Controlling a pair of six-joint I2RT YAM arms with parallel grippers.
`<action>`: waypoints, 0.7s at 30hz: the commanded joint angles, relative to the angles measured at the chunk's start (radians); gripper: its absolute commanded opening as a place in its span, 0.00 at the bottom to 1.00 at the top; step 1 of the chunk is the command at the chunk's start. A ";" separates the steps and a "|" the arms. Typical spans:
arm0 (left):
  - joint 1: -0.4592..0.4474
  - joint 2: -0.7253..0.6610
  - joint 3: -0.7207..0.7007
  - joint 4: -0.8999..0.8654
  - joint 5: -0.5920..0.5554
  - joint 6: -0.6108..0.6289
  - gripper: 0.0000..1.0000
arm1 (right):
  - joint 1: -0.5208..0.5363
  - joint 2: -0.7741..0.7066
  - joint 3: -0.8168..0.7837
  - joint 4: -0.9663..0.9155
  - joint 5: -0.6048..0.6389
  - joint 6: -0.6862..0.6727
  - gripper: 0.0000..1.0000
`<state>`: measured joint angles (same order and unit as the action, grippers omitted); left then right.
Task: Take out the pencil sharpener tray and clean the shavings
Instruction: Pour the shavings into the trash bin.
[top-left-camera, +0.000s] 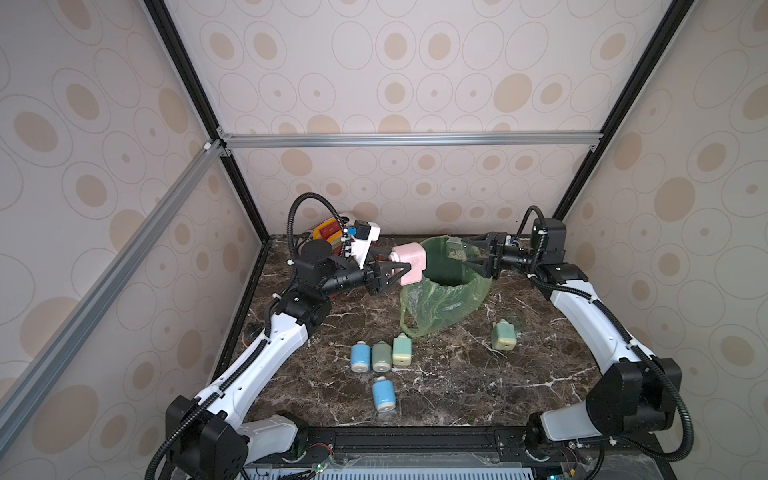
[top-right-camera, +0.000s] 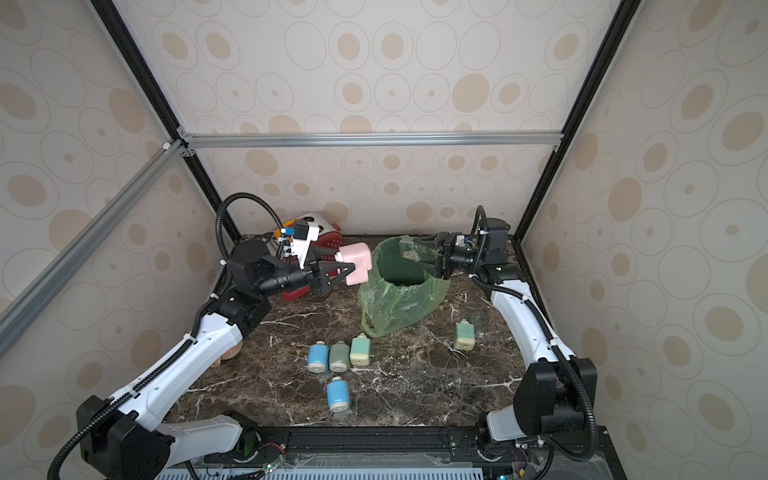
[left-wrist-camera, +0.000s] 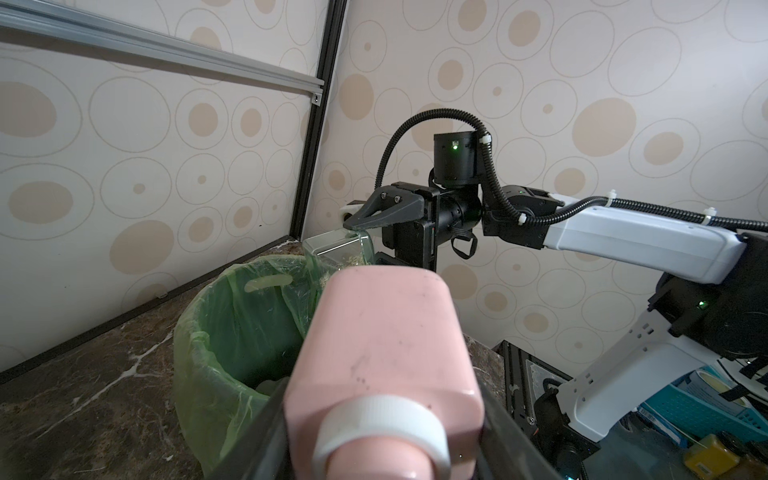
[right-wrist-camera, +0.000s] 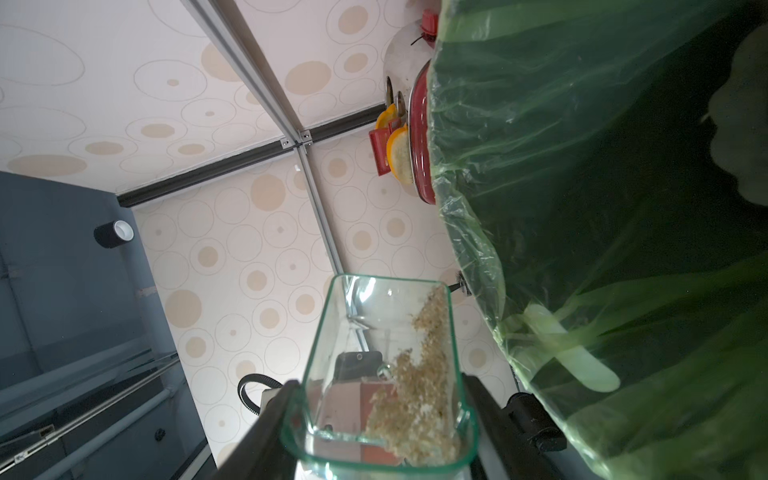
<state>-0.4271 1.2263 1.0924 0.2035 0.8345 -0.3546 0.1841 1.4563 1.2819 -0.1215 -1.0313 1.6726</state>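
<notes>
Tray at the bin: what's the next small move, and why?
Probably roll the right gripper further, so the tray tips mouth-down over the bin. The shavings lie inside it, piled against the wall nearest the bin.

**Six sharpeners, one tray, one bin, two arms**

From where I stand I count six small plastic pencil sharpeners: a blue sharpener (top-left-camera: 360, 356), a second blue sharpener (top-left-camera: 383, 394), a grey-green sharpener (top-left-camera: 381, 356), a pale green sharpener (top-left-camera: 402, 351), a second pale green sharpener (top-left-camera: 503, 336) and a pink sharpener (top-left-camera: 409, 264). One clear plastic tray of shavings (right-wrist-camera: 382, 353). One bin lined with a green plastic bag (top-left-camera: 440, 305). Two white-and-black robot arms: left arm (top-left-camera: 274, 340), right arm (top-left-camera: 582, 307).
</notes>
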 joint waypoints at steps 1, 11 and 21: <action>0.003 -0.029 0.007 0.062 -0.003 0.006 0.00 | 0.006 0.022 0.010 -0.009 0.006 0.041 0.00; 0.002 -0.028 0.002 0.063 0.001 0.007 0.00 | 0.001 0.056 0.016 0.201 -0.003 0.145 0.00; 0.003 -0.041 0.000 0.055 -0.008 0.014 0.00 | 0.001 0.080 -0.025 0.198 -0.044 0.158 0.00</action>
<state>-0.4271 1.2167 1.0809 0.2050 0.8261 -0.3542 0.1783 1.5291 1.2579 0.0765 -1.0496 1.8156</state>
